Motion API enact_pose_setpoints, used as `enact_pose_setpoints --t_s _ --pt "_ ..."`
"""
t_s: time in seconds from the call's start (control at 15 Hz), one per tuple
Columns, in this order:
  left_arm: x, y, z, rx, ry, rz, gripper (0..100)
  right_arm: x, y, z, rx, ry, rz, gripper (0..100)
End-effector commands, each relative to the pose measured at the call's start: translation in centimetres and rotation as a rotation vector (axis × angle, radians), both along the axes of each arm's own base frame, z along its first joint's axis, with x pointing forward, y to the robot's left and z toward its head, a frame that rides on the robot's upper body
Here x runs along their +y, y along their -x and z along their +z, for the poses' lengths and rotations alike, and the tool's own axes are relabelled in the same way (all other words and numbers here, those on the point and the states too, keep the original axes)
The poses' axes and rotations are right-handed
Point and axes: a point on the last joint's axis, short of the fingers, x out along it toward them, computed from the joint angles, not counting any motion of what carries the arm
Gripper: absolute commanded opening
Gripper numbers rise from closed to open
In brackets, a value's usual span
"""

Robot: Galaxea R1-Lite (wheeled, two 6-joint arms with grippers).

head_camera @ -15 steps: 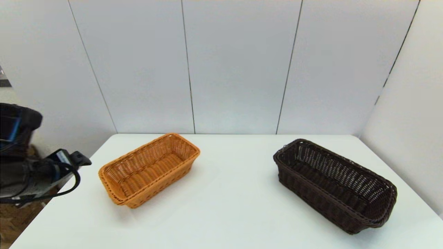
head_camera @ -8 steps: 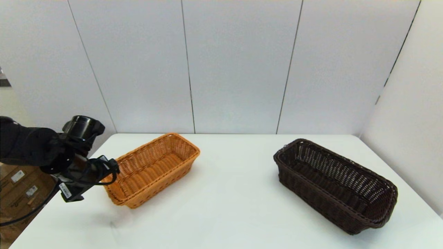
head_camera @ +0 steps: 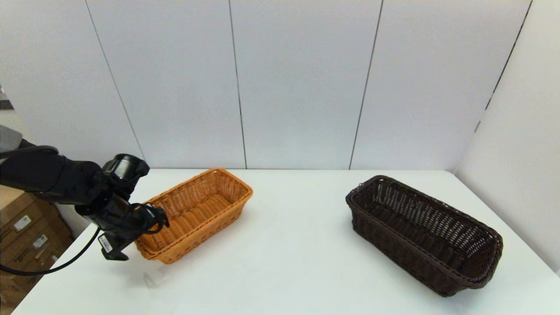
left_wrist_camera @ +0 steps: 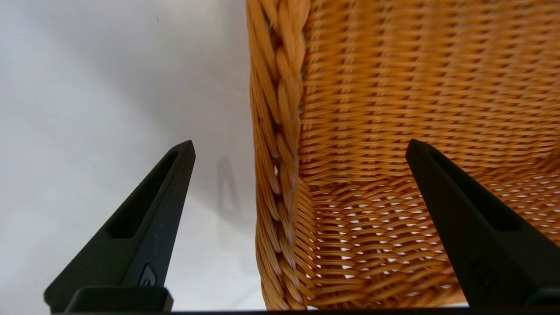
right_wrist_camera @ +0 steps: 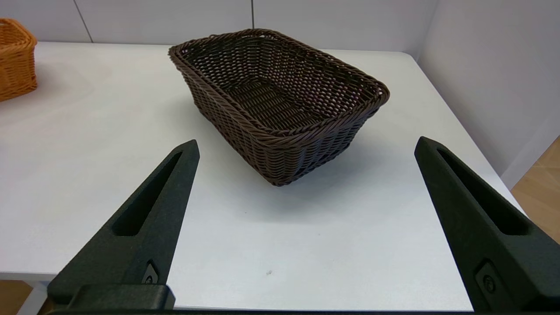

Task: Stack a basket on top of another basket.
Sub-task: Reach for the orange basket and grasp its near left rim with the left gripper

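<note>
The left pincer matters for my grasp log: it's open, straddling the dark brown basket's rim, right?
Wrong basket. The left pincer is open, but it straddles the orange-tan basket's braided rim, as the left wrist view shows; the dark brown basket sits untouched.

The left gripper [left_wrist_camera: 299, 146] is spread wide, its two black fingers [left_wrist_camera: 144, 227] rising on either side of the braided rim [left_wrist_camera: 280, 144] of the orange-tan wicker basket [left_wrist_camera: 420, 92]. One finger stands over the white table [left_wrist_camera: 109, 87] outside the basket; the other [left_wrist_camera: 472, 218] hangs over the basket's interior, in front of its woven inner wall. Neither finger touches the wicker. The rim runs between the two tips, nearer the outside finger. Light shows through the open weave low on the wall. A faint shadow [left_wrist_camera: 227, 186] of a fingertip lies on the table just beside the basket's outer side.
</note>
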Motion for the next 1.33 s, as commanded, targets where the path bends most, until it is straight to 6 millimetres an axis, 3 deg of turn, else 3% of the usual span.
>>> enact_pose_setpoints --t_s 0.07,0.53,0.6,1.33 --pt "0.2 -0.27 -1.23 0.044 0.006 0.01 100 0.0 -0.01 0.0 0.001 0.0 0.0 100" --pt "0.61 -0.54 -1.13 0.04 0.039 0.01 100 0.0 -0.01 0.0 0.001 0.0 0.0 100" --pt "0.71 -0.67 -1.26 0.047 0.039 0.013 0 0.0 -0.01 0.0 0.001 0.0 0.0 100" --pt "0.79 -0.71 -1.13 0.046 0.086 -0.003 0 0.0 -0.01 0.0 0.001 0.0 0.0 100"
